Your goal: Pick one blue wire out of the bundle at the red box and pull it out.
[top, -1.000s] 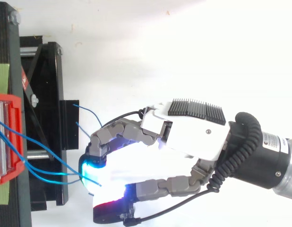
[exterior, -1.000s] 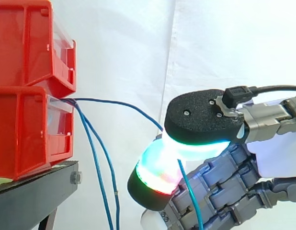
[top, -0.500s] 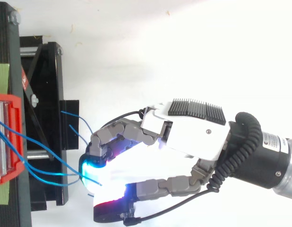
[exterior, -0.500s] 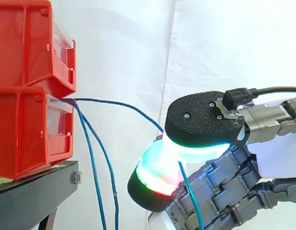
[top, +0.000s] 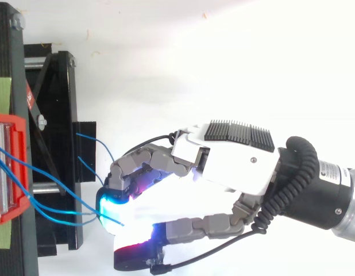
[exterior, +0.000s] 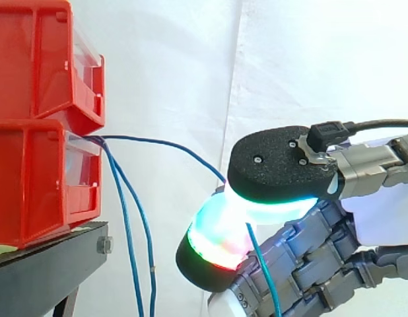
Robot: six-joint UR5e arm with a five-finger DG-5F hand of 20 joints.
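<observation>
Side view: my hand [exterior: 323,247] has its fingers curled, pinching one blue wire [exterior: 151,139] between two glowing pads [exterior: 220,231].
The wire leaves the bundle [exterior: 98,139] at the lower red box [exterior: 39,185], arcs across to my pinch, then hangs loose below it. I judge it light, limp and smooth-skinned, so it may slip. A firm squeeze where I hold it and a steady pull straight away from the box should suit it.
</observation>
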